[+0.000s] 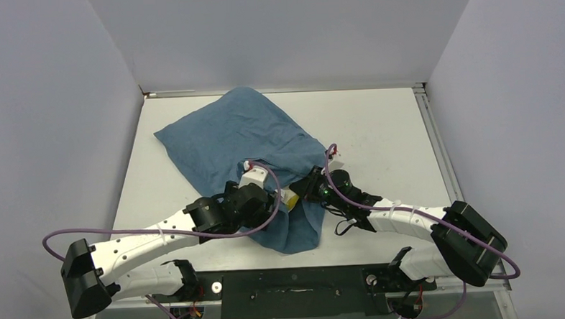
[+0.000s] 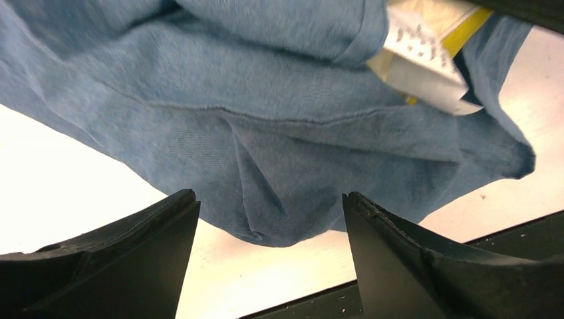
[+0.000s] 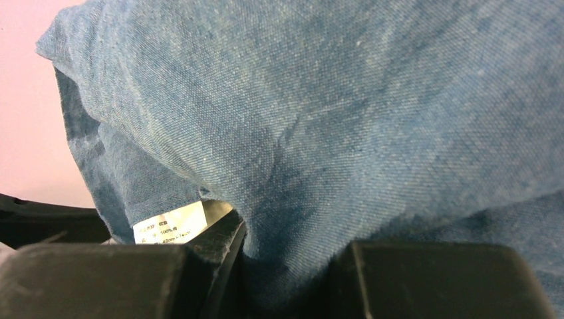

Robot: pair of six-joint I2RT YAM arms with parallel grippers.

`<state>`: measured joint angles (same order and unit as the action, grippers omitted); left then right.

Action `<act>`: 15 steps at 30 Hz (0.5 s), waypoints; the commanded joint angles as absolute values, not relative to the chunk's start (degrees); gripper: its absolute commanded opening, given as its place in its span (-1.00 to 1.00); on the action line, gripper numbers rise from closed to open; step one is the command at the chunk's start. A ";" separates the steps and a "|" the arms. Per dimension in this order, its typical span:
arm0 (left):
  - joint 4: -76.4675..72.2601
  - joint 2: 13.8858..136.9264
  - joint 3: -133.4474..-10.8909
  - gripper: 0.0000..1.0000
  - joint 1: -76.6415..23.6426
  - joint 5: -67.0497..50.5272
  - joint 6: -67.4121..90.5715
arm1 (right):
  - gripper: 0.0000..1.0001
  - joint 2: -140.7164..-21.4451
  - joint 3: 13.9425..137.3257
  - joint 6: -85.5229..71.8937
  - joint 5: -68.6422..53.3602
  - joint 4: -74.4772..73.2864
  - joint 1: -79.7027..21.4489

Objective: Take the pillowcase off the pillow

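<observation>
The slate-blue pillowcase (image 1: 242, 136) lies diagonally across the table with the pillow inside it. Only a yellow-edged pillow corner (image 1: 290, 199) pokes out at the near end, between my two grippers. In the left wrist view that pillow corner (image 2: 425, 60) shows its white tag at the upper right, and loose pillowcase (image 2: 266, 153) cloth sags ahead of it. My left gripper (image 2: 269, 212) is open there, its fingers apart with nothing between them. My right gripper (image 3: 286, 266) is shut on a bunched fold of the pillowcase (image 3: 346, 119), beside a white tag (image 3: 169, 222).
The white table (image 1: 379, 126) is walled at the back and on both sides. A black rail (image 1: 292, 281) runs along the near edge between the arm bases. Purple cables loop off both arms.
</observation>
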<state>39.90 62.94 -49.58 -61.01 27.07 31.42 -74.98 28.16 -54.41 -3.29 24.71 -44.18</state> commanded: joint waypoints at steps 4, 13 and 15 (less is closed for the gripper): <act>36.33 63.43 -46.49 0.44 -61.46 25.54 35.47 | -0.89 -71.74 29.14 -53.11 -0.79 27.97 -43.48; 37.85 65.66 -47.96 -0.53 -61.52 25.77 35.63 | -0.89 -71.38 28.21 -52.69 -1.87 27.95 -42.19; 40.25 65.61 -49.04 -0.83 -61.52 27.24 35.68 | -0.89 -70.86 27.70 -52.65 -2.29 27.91 -41.43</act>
